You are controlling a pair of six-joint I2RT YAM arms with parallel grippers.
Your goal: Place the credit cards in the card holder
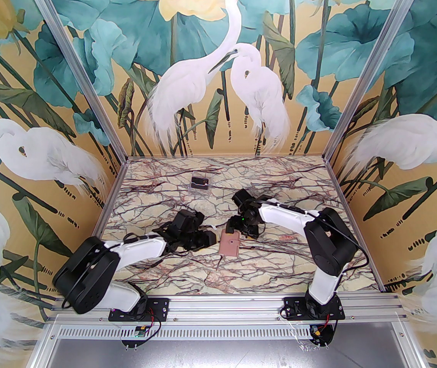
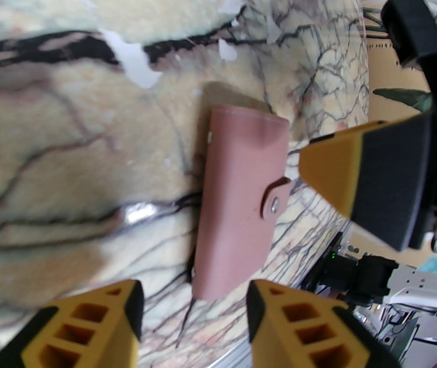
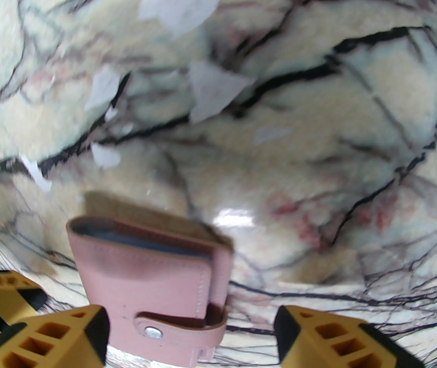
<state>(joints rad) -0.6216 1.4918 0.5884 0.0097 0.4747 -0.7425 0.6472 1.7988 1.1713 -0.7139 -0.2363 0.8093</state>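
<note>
The left gripper (image 1: 214,239) is seen from above, low over the marble-patterned table (image 1: 280,266), its tip just left of the card holder (image 1: 230,245). Jaw width can't be read from up here. The right gripper (image 1: 242,230) is held close over the card holder's far edge. The card holder is laid flat mid-table between the two grippers, folded closed. A small clear box (image 1: 200,183) with something dark in it is set well apart, farther back.

Left wrist view: the left gripper (image 2: 193,316) is held at a moderate gap, with nothing clamped. The card holder's (image 2: 241,205) near end is placed just ahead of that gap; no contact is seen. The snap tab (image 2: 276,201) is fastened. One yellow-and-black finger (image 2: 341,174) of the right gripper is seen just beside the tab edge, with a sliver of table between them.

Right wrist view: the right gripper (image 3: 191,339) is spread wide, with nothing gripped. The card holder (image 3: 145,278) is framed between the fingers, right up against one finger (image 3: 69,339) and well clear of the other. Contact can't be confirmed through the blur. A dark lining is seen along the folded top edge. A finger (image 3: 4,293) of the left gripper is caught at the frame edge, just beyond.
</note>
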